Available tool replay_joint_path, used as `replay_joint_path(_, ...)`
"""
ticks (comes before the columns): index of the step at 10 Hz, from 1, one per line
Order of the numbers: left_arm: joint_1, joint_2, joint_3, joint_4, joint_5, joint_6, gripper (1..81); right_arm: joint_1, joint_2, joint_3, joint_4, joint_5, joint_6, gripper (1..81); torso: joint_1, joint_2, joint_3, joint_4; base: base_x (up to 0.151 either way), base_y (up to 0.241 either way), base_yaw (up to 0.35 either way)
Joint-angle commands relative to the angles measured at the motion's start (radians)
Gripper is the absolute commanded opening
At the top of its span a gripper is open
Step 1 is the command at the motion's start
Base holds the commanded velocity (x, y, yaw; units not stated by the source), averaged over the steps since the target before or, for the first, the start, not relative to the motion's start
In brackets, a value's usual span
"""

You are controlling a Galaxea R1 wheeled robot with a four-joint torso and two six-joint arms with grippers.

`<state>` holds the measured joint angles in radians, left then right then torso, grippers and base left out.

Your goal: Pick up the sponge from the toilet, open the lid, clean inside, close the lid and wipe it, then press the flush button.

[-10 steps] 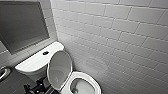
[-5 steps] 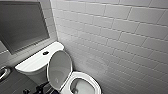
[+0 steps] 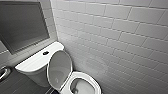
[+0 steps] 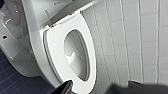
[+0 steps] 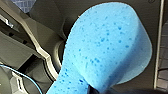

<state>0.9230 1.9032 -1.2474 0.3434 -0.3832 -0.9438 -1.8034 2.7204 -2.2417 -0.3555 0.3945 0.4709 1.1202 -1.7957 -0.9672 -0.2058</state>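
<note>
Sponge point(image 5: 107, 45) gripped in right pincer point(image 5: 100, 90); lid point(image 3: 60, 66) upright, toilet point(image 3: 93, 84) bowl open.

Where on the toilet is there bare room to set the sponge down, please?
The tank top is bare both sides of the flush button, behind the raised lid. The seat ring around the bowl opening is bare too. Crowded: lid against tank, tiled wall alongside.

The sponge point(image 5: 105, 47) in the right pincer point(image 5: 95, 89) is bright blue with darker blue dots. Near the left pincer point(image 4: 92, 88), the toilet point(image 4: 53, 50) is white, the wall point(image 4: 130, 37) has white tiles in rows, the floor point(image 4: 15, 83) dark blue squares.
</note>
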Motion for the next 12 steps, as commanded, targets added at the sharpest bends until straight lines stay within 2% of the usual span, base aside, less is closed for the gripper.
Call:
replay_joint_path(1, 0.061, 0.033, 0.017, 0.524, 0.3, 0.0, 81.1, -0.028, -0.037, 0.018, -0.062, -0.02, -0.005, 1.0, 0.0, 0.0, 0.0, 0.0, 0.0, 0.0, 0.0)
replay_joint_path(2, 0.094, 0.068, -0.004, 0.584, 0.343, 0.003, 81.1, -0.028, -0.038, 0.019, -0.072, -0.019, -0.004, 1.0, 0.0, 0.0, 0.0, 0.0, 0.0, 0.0, 0.0)
replay_joint_path(4, 0.176, 0.161, -0.093, 0.609, 0.478, 0.014, 81.1, -0.025, -0.038, 0.024, -0.079, -0.019, -0.003, 1.0, 0.0, 0.0, 0.0, 0.0, 0.0, 0.0, 0.0)
replay_joint_path(7, 0.305, 0.235, -0.219, 0.675, 0.48, 0.04, 81.1, -0.006, -0.046, 0.047, -0.077, -0.019, -0.001, 1.0, 0.0, 0.0, 0.0, 0.0, 0.0, 0.0, 0.0)
replay_joint_path(10, 0.351, 0.317, -0.307, 0.68, 0.48, 0.045, 81.1, -0.001, -0.055, 0.071, -0.079, -0.019, -0.003, 1.0, 0.0, 0.0, 0.0, 0.0, 0.0, 0.0, 0.0)
replay_joint_path(12, 0.366, 0.349, -0.317, 0.715, 0.48, 0.054, 81.1, -0.001, -0.058, 0.071, -0.077, -0.019, -0.002, 1.0, 0.0, 0.0, 0.0, 0.0, 0.0, 0.0, 0.0)
